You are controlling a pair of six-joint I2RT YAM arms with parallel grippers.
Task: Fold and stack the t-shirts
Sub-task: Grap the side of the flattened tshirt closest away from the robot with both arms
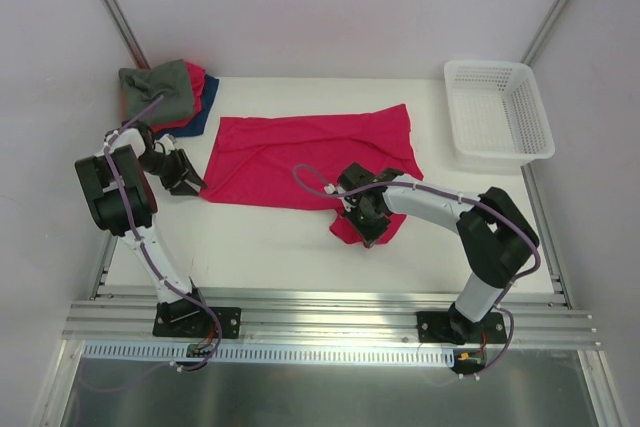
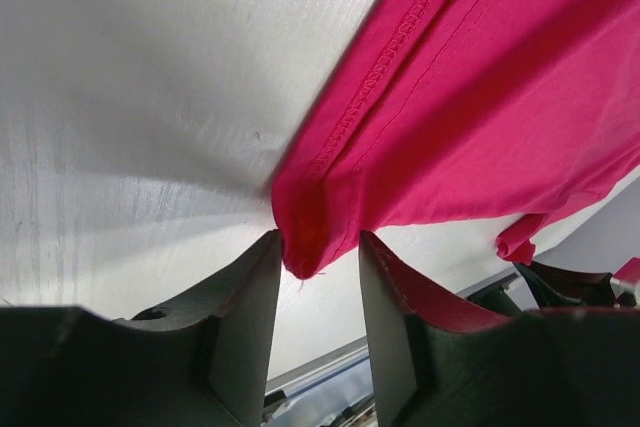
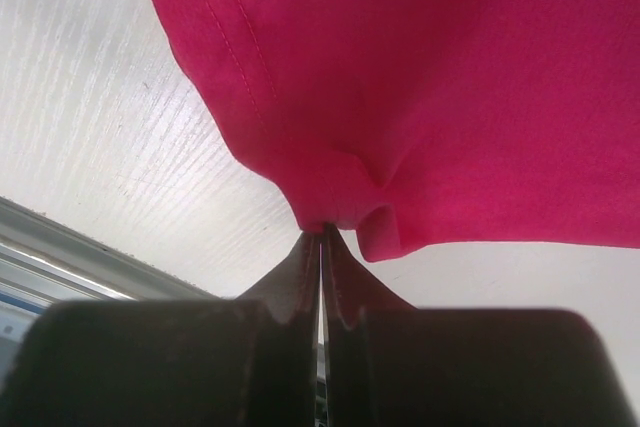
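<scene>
At the middle of the table (image 1: 260, 237), the crimson t-shirt (image 1: 300, 152) lies spread out flat, its long axis running from 9 to 3 o'clock, with a small flap hanging out of its near edge toward 6. It looks light, thin and limp: it will sag and drape from any one point, slide easily over the smooth white top, and crease instead of holding a shape, so a fold likely needs two corners lifted together. The stitched hems and corners are the thickest, firmest places to pinch. The left gripper (image 1: 190, 185) sits at the shirt's 8 o'clock corner, its jaws partly apart on either side of the hemmed corner tip, which pokes between them without being pinched. The right gripper (image 1: 368, 225), near 5 o'clock, is clamped tight on a bunched fold of the same shirt at the near flap. At 10 o'clock a grey-green shirt (image 1: 155, 87) tops a loose pile over a dark blue shirt (image 1: 205, 112) with more red cloth between. The white lattice basket (image 1: 497, 67) stands apart at 2 o'clock. No brand, label or writing can be read anywhere.
</scene>
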